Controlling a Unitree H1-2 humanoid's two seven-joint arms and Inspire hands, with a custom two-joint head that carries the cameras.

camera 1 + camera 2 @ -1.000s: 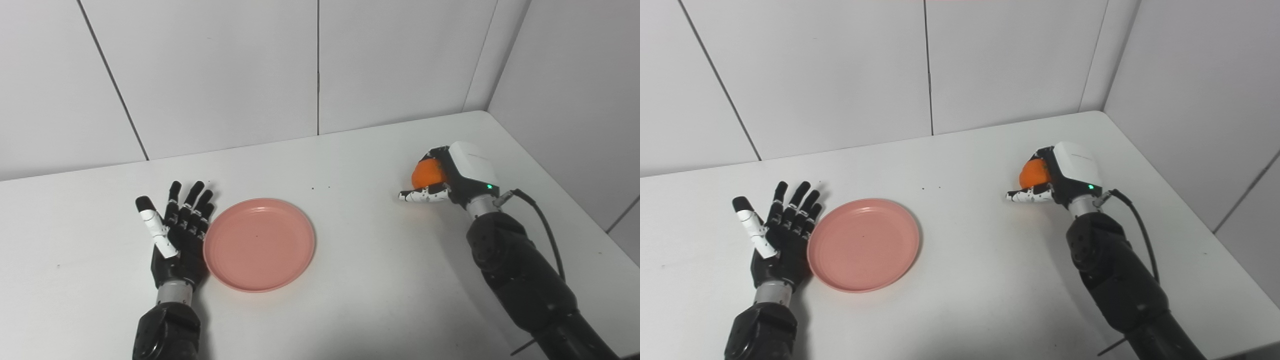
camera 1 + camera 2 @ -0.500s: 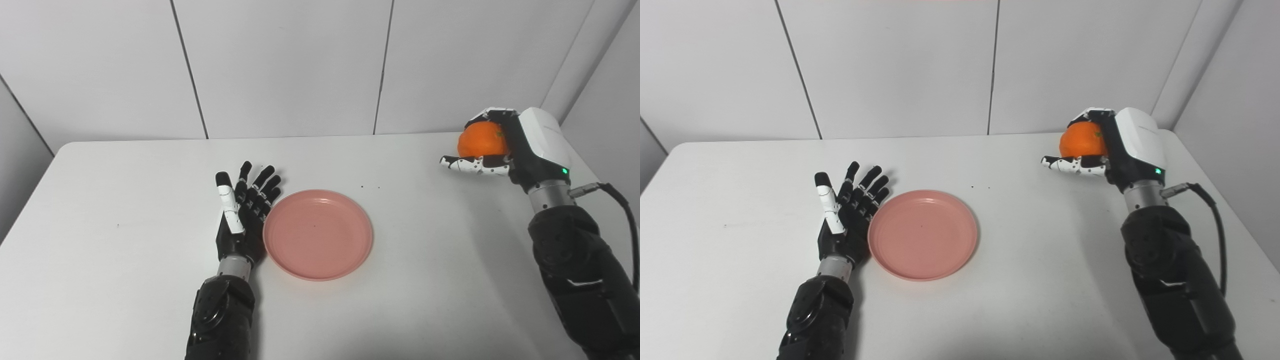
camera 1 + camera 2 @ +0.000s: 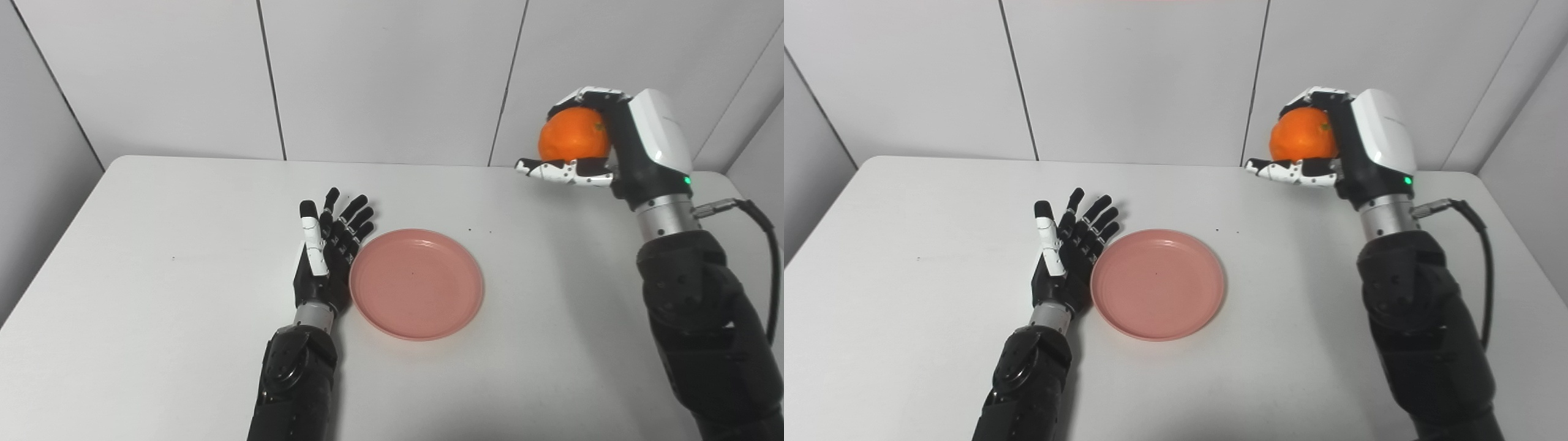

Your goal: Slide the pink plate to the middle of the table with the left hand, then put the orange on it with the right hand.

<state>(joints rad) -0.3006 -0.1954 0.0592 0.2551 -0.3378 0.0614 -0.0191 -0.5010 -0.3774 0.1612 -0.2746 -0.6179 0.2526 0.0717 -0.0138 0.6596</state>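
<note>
A wide white rectangular table (image 3: pixel 153 257) fills the lower part of both views, backed by pale panelled walls (image 3: pixel 392 73) split by thin dark seams. Two black jointed arms come up from the bottom edge. The right arm (image 3: pixel 698 324) is the bulkier in view, with a metal wrist ring and a black cable (image 3: pixel 762 245) looping off its outer side. The left arm (image 3: pixel 297 380) is slimmer and lies low over the table.

A round, shallow pink plastic plate (image 3: pixel 416 283) lies flat near the middle of the table, with nothing on it. The left hand (image 3: pixel 324 257) rests just beside the plate's left rim, touching it or nearly so, palm turned up, its black fingers (image 3: pixel 355 217) spread and pointing away from the robot, holding nothing; a white-cased thumb stands on its outer side.

The right hand (image 3: pixel 606 144), with a white shell on its back and a small green light near the wrist, is raised well above the table's far right part, in front of the wall. It is closed around a round orange fruit (image 3: pixel 572 135), fingers curled over the top and the white thumb underneath. The orange is in the air, well apart from the plate, up and to its right.
</note>
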